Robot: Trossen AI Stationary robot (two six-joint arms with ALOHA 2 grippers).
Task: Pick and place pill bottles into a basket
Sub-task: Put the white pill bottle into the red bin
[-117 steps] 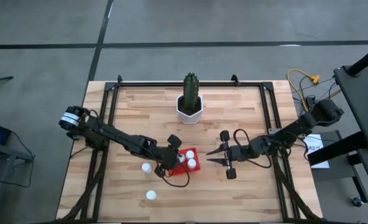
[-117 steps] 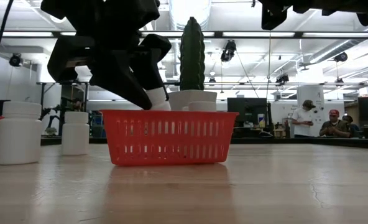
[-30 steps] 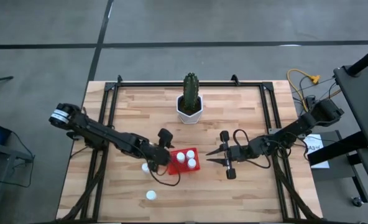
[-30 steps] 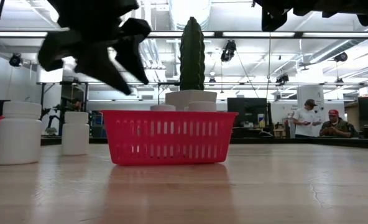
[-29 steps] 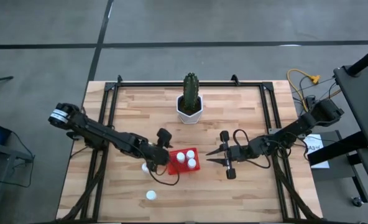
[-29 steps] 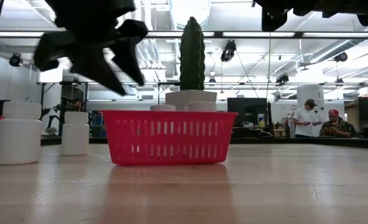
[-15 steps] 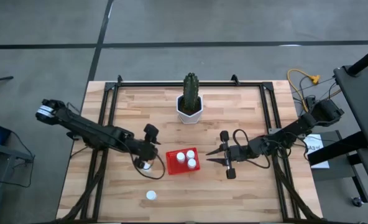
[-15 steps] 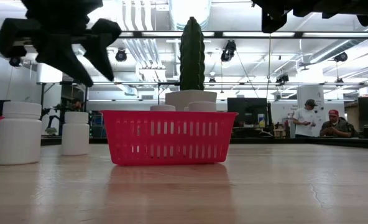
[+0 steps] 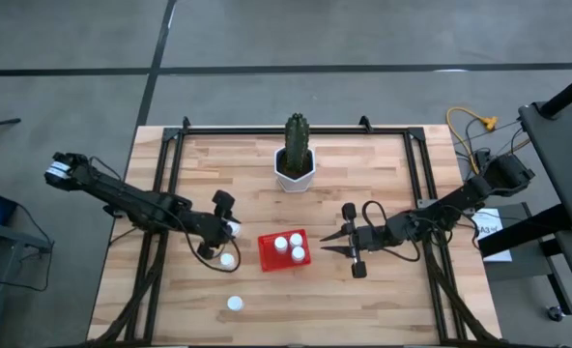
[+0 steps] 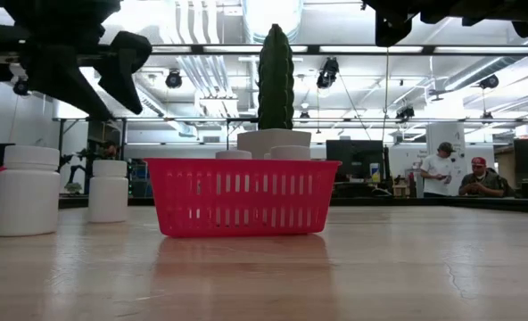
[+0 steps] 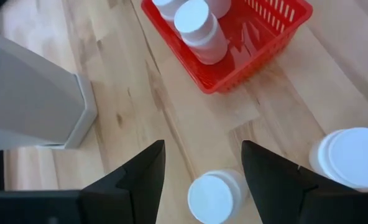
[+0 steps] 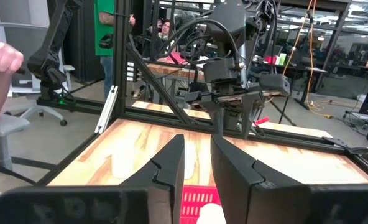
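The red basket (image 9: 286, 249) sits mid-table with three white pill bottles (image 9: 288, 246) standing in it; it also shows in the low view (image 10: 242, 196) and the left wrist view (image 11: 246, 43). Three more bottles stand on the table left of it, two near my left gripper (image 9: 227, 259) and one toward the near edge (image 9: 234, 303). My left gripper (image 9: 220, 235) hovers open and empty above the nearer bottle (image 11: 212, 196), which shows below the gap between its fingers. My right gripper (image 9: 329, 243) is nearly shut and empty, held right of the basket.
A white hexagonal pot (image 9: 295, 172) with a green cactus stands behind the basket, toward the far edge. Black frame rails run along the table's edges. Bare wood lies near the front edge. People show in the room beyond the table (image 12: 0, 62).
My left gripper has drawn back from the basket's left side toward the table's left edge, open and empty. It now hangs over a bottle standing left of the basket. It has left a bottle in the basket; the other bottles and the basket have not moved.
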